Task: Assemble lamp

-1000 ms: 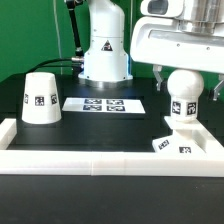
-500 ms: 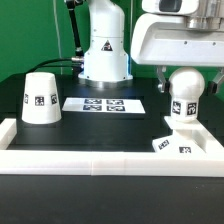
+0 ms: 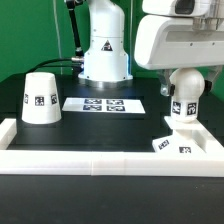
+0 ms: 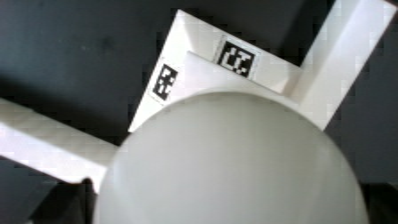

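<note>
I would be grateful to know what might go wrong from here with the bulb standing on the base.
The end effector flanks the smooth round head of the white plastic bulb; a grip there might slip. The flat angular white base under it looks unclamped, so a sideways push may tilt the bulb or slide the base toward the white raised border wall.

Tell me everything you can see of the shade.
The shade is a white, plastic-looking truncated cone, standing upright with its wide end down on the black table, at the exterior view's left. Three black-and-white tags show on its side. It stands apart from the marker board; nothing but the table touches it.
</note>
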Controlling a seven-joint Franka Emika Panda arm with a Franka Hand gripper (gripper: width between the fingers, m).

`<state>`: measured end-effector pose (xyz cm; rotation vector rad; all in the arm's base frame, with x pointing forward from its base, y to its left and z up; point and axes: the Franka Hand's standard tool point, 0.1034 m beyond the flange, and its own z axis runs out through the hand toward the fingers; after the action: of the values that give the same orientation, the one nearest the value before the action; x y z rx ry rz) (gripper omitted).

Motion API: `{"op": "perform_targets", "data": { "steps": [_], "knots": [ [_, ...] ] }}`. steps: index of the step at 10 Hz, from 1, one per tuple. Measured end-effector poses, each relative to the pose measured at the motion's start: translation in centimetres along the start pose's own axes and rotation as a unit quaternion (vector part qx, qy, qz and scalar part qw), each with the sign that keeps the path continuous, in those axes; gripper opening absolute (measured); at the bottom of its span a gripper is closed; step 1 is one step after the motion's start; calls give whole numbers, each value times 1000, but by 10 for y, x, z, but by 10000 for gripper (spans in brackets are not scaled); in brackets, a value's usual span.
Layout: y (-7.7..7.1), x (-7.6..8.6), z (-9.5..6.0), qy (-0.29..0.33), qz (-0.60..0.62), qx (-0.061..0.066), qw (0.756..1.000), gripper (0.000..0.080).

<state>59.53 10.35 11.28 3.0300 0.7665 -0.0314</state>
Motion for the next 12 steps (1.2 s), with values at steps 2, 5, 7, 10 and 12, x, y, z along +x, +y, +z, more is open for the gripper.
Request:
{"op": "perform_targets", "data": {
  "steps": [2, 5, 7, 10, 12],
  "knots": [
    [0, 1, -1, 2, -141, -3, 990, 699],
    [0, 2, -2, -2, -315, -9, 949, 699],
    [-2, 3, -1, -8, -379, -10, 925, 699],
    [-2, 3, 0, -21, -485, -21, 874, 699],
    [2, 2, 0, -22, -515, -20, 857, 699]
  ]
}}
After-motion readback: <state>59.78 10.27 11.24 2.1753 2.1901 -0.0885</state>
